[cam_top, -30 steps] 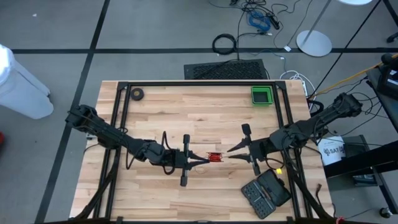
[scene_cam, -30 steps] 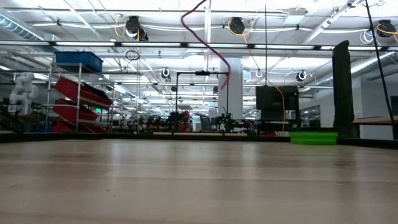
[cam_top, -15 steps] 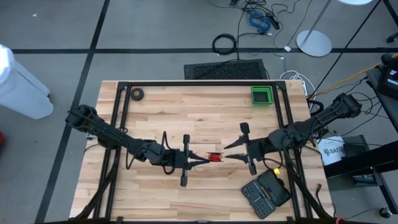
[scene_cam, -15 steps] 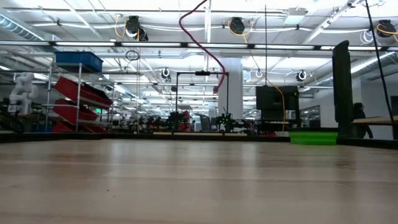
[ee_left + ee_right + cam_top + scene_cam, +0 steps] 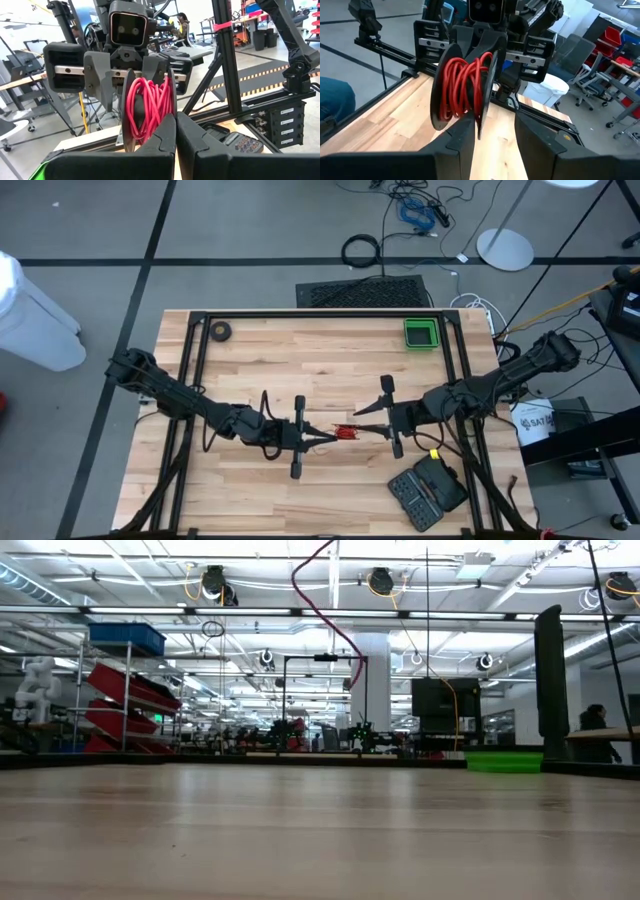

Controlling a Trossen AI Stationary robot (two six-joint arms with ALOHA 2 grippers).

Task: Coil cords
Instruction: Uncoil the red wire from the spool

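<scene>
— where are we seeing the red cord [image 5: 345, 432]?
— wound on its black reel [image 5: 439, 87], mid-table, which our left gripper [image 5: 330, 436] is pinching shut.
— and the right gripper [image 5: 365, 420]?
— standing open beside the reel, holding nothing. the green bin [image 5: 421, 334] is looking bare.

**A:** where's the open space on that table [image 5: 300, 350]?

**B:** the whole far half is bare wood, only a small black roll [image 5: 220, 332] and a green bin [image 5: 421, 333] in the far corners. Mid-table is tight: left hand [image 5: 330, 437] and right hand [image 5: 362, 423] face each other across the red cord reel [image 5: 345, 432]. A black case [image 5: 427, 492] blocks the near right corner.
</scene>
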